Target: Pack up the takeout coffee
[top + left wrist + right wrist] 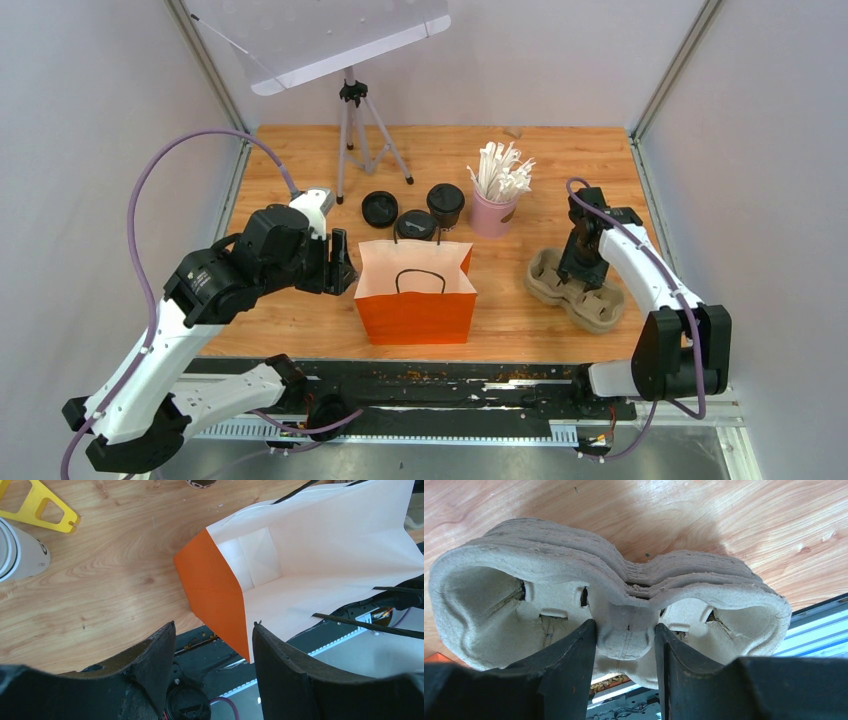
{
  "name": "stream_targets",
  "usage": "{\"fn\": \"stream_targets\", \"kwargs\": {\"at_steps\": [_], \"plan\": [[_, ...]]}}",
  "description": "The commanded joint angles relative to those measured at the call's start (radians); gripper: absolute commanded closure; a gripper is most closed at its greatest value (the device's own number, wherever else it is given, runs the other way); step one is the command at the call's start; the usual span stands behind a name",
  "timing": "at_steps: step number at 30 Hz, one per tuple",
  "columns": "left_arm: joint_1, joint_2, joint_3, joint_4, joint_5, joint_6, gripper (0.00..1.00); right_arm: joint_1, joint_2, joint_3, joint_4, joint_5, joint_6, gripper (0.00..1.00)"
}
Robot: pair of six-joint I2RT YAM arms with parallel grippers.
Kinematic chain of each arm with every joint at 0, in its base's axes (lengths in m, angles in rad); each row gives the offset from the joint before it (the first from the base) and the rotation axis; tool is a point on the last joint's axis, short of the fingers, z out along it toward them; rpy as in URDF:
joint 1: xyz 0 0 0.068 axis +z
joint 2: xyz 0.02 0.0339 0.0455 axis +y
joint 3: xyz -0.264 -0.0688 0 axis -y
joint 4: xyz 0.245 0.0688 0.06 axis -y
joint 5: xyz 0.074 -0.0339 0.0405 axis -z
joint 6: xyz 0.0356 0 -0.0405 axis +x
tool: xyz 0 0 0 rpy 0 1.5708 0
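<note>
Two takeout coffee cups with black lids (pixel 416 225) (pixel 445 203) (pixel 380 208) stand behind the open orange paper bag (pixel 416 300). My left gripper (pixel 340 270) hangs open just left of the bag; in the left wrist view its fingers (pixel 214 625) frame the near corner of the orange bag (pixel 215 590) without touching it. My right gripper (pixel 582 272) is down on the stacked brown pulp cup tray (pixel 600 305). In the right wrist view both sides of the gripper (pixel 626 630) press against the middle hump of the tray (pixel 499 580).
A pink cup of white straws (pixel 493 215) stands behind the bag on the right. A tripod (pixel 350 130) stands at the back. In the left wrist view a white cup (pixel 20 550) and a yellow plastic piece (pixel 40 510) lie on the wood.
</note>
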Motion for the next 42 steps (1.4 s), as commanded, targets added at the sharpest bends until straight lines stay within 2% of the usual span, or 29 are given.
{"fn": "stream_targets", "kwargs": {"at_steps": [1,10,15,20,23,42], "plan": [[0.001,-0.004,0.005,0.016,-0.009,-0.011,0.35,-0.003,-0.037,0.053,-0.027,0.023,-0.021,0.59],[0.001,0.005,0.006,0.028,0.0,-0.008,0.35,-0.003,-0.044,0.035,-0.014,0.013,-0.031,0.54],[0.001,0.013,0.013,0.028,0.001,-0.004,0.35,-0.003,-0.043,0.008,0.016,-0.017,-0.031,0.59],[0.001,0.013,0.015,0.023,0.001,-0.002,0.35,-0.003,-0.035,0.013,0.01,-0.013,-0.029,0.51],[0.001,0.008,0.01,0.022,-0.003,-0.002,0.35,-0.003,-0.037,0.019,0.009,-0.016,-0.03,0.59],[0.001,0.01,0.014,0.027,-0.003,0.013,0.34,-0.003,-0.08,0.129,-0.127,0.005,-0.04,0.57]]}}
